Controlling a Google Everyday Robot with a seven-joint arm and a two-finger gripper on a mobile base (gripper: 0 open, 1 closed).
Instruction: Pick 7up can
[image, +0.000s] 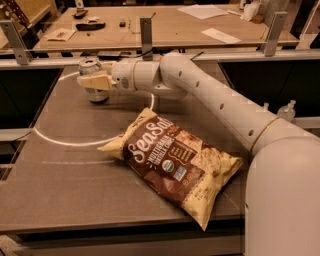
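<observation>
The 7up can stands upright at the far left of the dark table, with a silvery top and a pale label. My gripper reaches in from the right at the can's mid height and overlaps its body, so the can's middle is hidden behind it. The can's base shows below the gripper, resting on the table. My white arm stretches from the lower right across the table to the can.
A brown SeaSalt chip bag lies in the table's middle, below the arm. A white curved line is marked on the tabletop. A metal rail with posts runs behind the table, with a wooden bench beyond it.
</observation>
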